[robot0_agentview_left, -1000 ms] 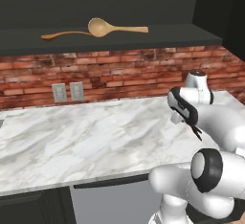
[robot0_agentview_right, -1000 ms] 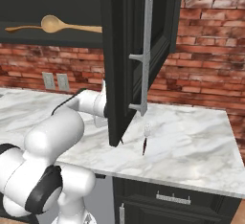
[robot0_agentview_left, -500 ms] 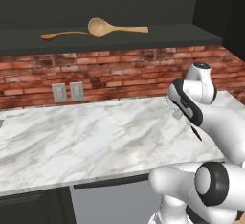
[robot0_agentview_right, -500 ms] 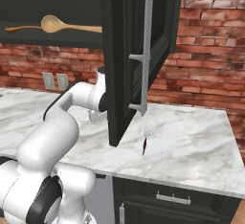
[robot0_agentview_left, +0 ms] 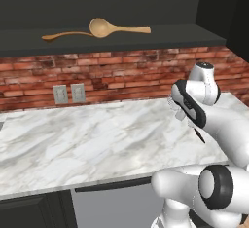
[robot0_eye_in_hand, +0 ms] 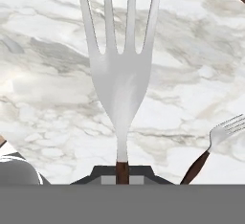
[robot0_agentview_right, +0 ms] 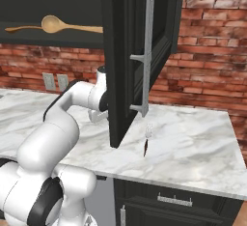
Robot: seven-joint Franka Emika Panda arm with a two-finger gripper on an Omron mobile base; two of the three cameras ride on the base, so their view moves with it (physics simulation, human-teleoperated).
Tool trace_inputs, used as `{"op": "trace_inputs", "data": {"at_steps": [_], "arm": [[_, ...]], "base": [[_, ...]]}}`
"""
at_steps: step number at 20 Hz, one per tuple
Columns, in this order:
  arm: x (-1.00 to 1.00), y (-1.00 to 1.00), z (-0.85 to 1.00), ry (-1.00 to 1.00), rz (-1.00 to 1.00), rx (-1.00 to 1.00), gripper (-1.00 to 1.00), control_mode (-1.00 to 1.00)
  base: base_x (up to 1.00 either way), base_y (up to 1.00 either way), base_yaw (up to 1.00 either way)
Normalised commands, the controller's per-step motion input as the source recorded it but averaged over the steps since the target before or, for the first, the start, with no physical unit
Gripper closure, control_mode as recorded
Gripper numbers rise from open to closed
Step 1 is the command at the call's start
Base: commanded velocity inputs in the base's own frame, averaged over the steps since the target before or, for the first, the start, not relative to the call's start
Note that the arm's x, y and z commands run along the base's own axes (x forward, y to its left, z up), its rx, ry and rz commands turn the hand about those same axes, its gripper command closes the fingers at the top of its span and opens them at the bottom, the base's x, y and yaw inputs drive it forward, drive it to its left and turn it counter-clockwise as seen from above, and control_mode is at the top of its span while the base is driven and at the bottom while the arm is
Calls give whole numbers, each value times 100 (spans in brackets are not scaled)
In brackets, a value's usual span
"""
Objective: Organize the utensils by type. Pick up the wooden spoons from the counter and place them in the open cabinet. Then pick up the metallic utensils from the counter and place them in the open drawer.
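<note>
The tabletop (robot0_agentview_left: pixel 97 139) is patterned in white marble with grey veins. Red-brown brick is seen on the far wall (robot0_agentview_left: pixel 121 73). Silver prongs and a dark reddish-brown handle are shown on the fork (robot0_eye_in_hand: pixel 120 74). The cabinet shelf (robot0_agentview_left: pixel 170 34) is black, the large spoon (robot0_agentview_left: pixel 114 28) light tan, the thin spoon (robot0_agentview_left: pixel 65 36) orange-brown.

arm (robot0_agentview_left: pixel 204 100): bent, reaching forward | tool (robot0_eye_in_hand: pixel 122 169): clamped on fork (robot0_eye_in_hand: pixel 120 70) handle
</note>
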Motion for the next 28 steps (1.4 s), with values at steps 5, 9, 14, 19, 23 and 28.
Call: {"op": "trace_inputs", "data": {"at_steps": [5, 9, 14, 19, 23, 28], "arm": [[0, 0, 0, 0, 0, 0, 100, -100], [-13, 7, 0, 0, 0, 1, 100, 100], [0, 0, 0, 0, 0, 0, 100, 100], [0, 0, 0, 0, 0, 0, 100, 100], [0, 0, 0, 0, 0, 0, 100, 100], [0, 0, 0, 0, 0, 0, 100, 100]], "base": [[0, 0, 0], [-33, 7, 0], [-60, 16, 0], [-51, 12, 3], [-29, 5, 35], [-17, 1, 57]]}}
